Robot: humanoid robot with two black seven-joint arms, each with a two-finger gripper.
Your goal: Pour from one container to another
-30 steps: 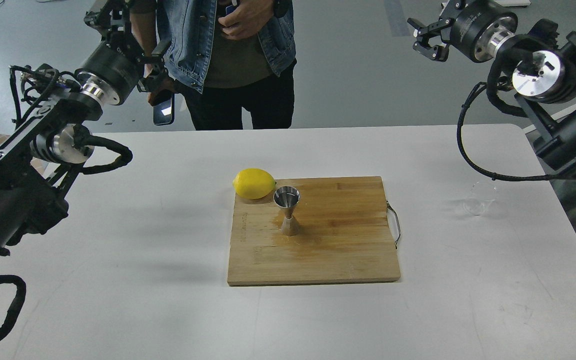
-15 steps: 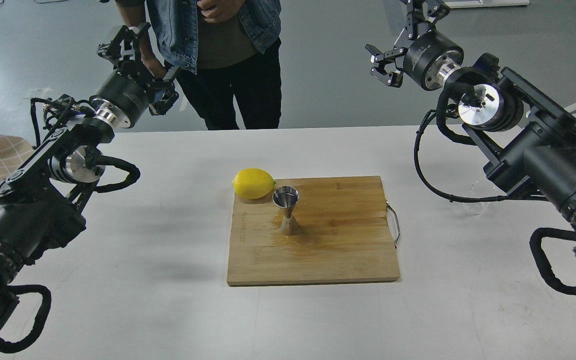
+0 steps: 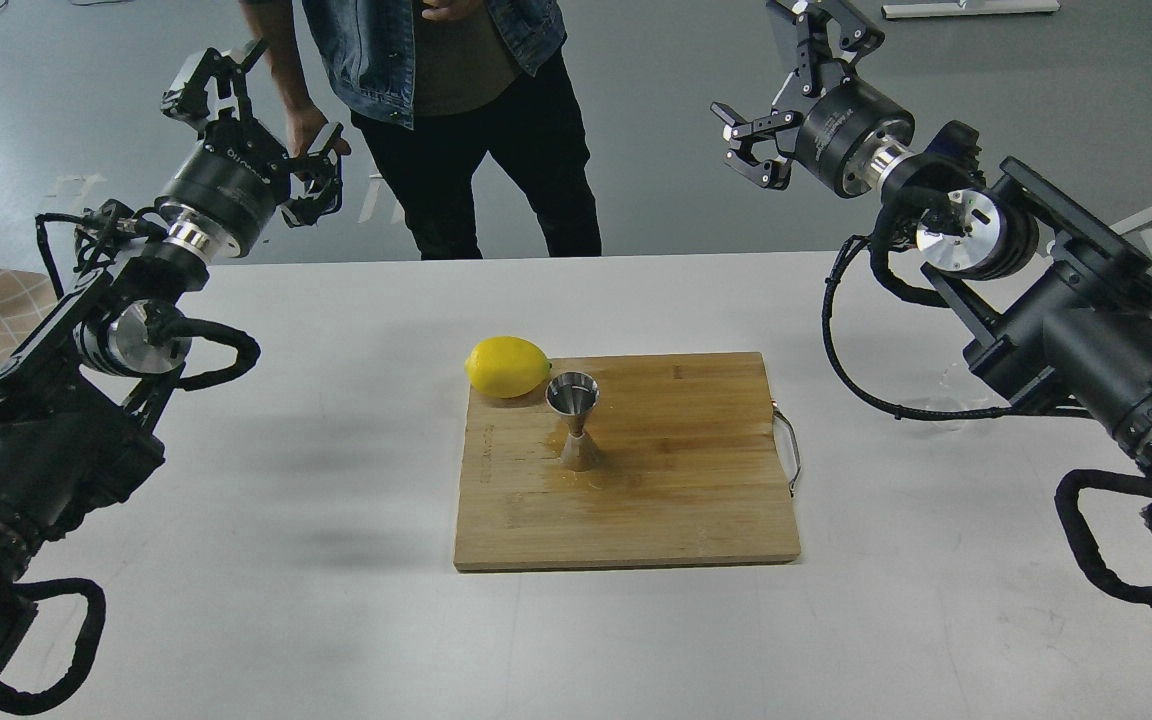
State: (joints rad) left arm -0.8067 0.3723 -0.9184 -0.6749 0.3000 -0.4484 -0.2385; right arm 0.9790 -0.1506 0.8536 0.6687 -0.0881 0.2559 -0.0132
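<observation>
The steel jigger (image 3: 573, 420) stands upright on the wooden cutting board (image 3: 676, 500), just right of a yellow lemon (image 3: 507, 367). My right forearm hides part of the clear glass tumbler (image 3: 948, 412); the rest shows faintly on the table at the right. High above the table's far right edge, my right gripper (image 3: 774, 88) is open and holds nothing. My left gripper (image 3: 261, 122) is raised over the far left edge, also open and empty. Both grippers are far from the jigger and the tumbler.
A person in a denim jacket (image 3: 456, 120) stands at the table's far edge, one hand close to my left gripper. The board has a metal handle (image 3: 791, 455) on its right side. Bare white tabletop (image 3: 286, 480) surrounds the board.
My right arm swung in over the table's right side, covering part of the tumbler, and its gripper moved left. My left gripper lowered, then shifted slightly left. The person's phone is gone from view.
</observation>
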